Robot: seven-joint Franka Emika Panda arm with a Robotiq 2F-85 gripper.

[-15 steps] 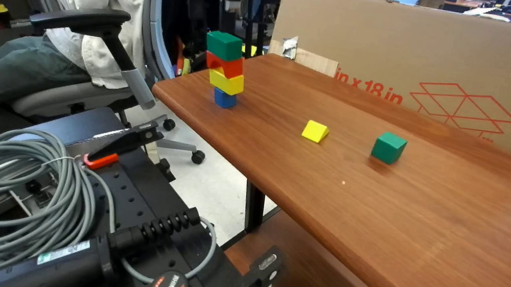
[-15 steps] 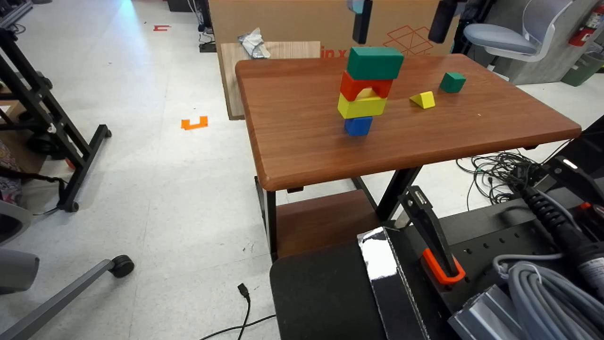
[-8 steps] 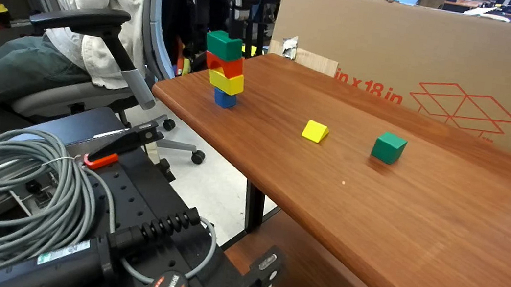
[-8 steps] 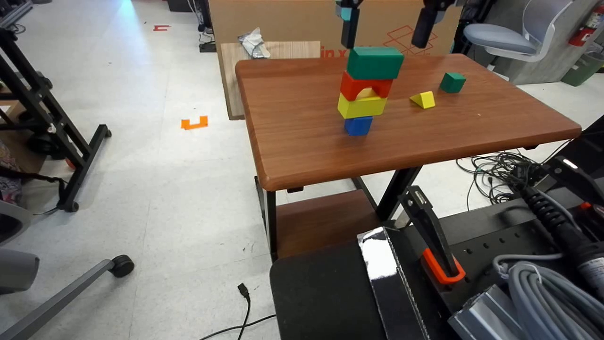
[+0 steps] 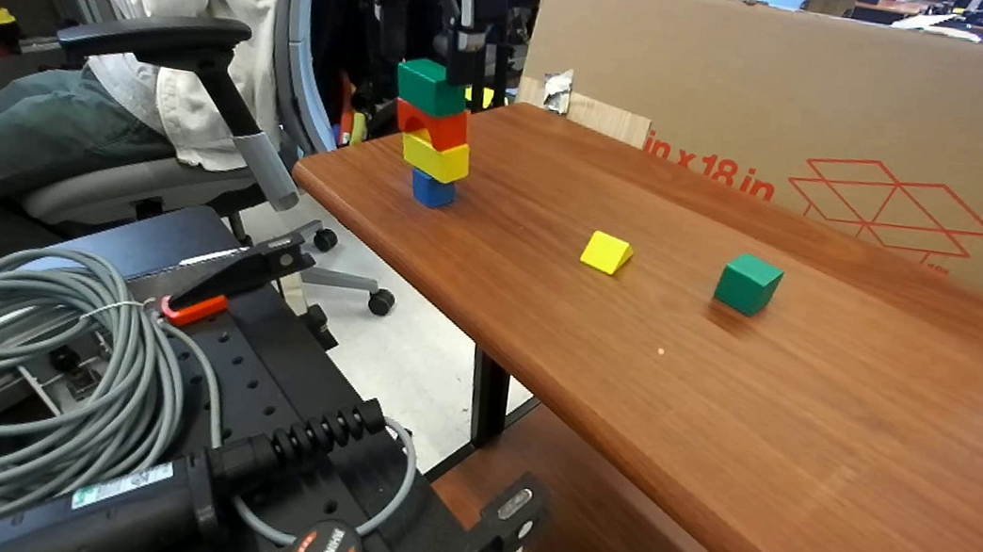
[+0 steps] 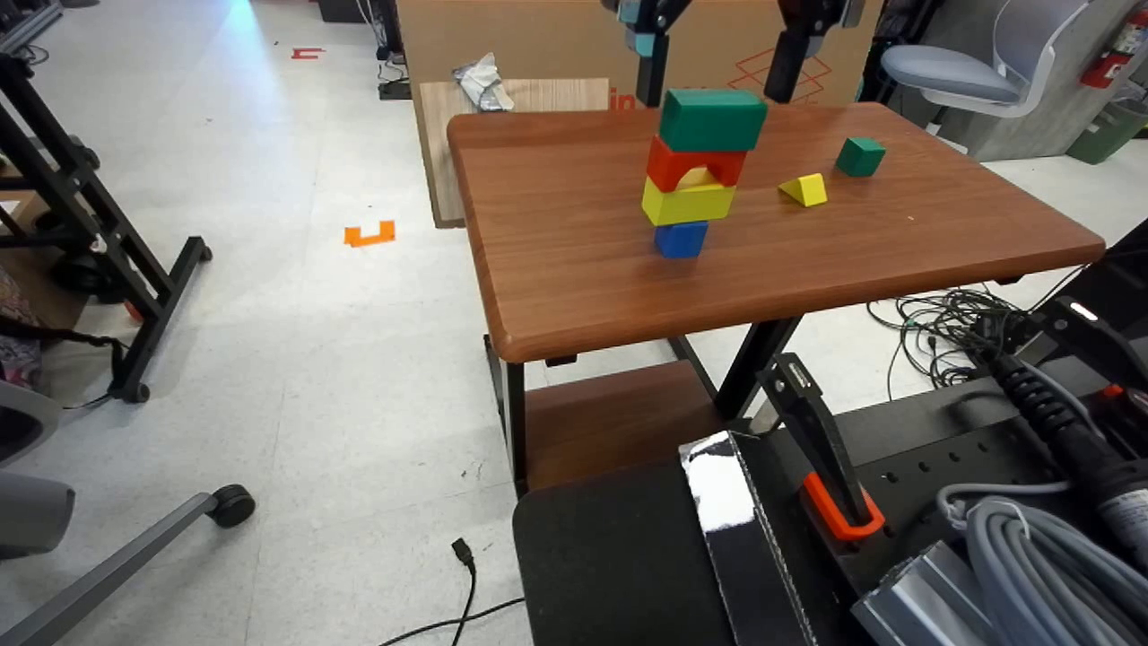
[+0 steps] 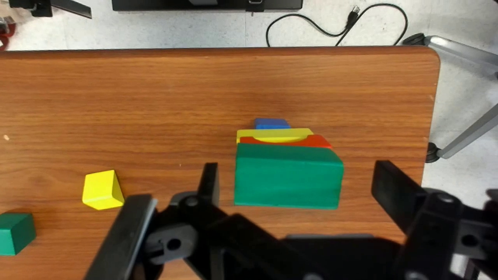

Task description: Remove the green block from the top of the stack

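The green rectangular block point(image 6: 713, 121) tops the stack point(image 6: 691, 192), over a red arch point(image 6: 665, 169), yellow block point(image 6: 683, 206) and blue block point(image 6: 681, 240), nearer the left edge of the worktop point(image 6: 574, 269) than the right in an exterior view. The gripper point(image 6: 717, 85) has its fingers point(image 7: 210, 184) apart, with a gap on each side of that block in the wrist view. A smaller green cube point(image 6: 861, 157) lies toward the far right corner.

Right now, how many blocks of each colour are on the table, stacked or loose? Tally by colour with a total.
Green: 2 (green block atop the stack, loose green cube)
Yellow: 2 (stacked yellow block, loose yellow wedge)
Red: 1 (red arch, stacked)
Blue: 1 (blue block, bottom of the stack)
Total: 6
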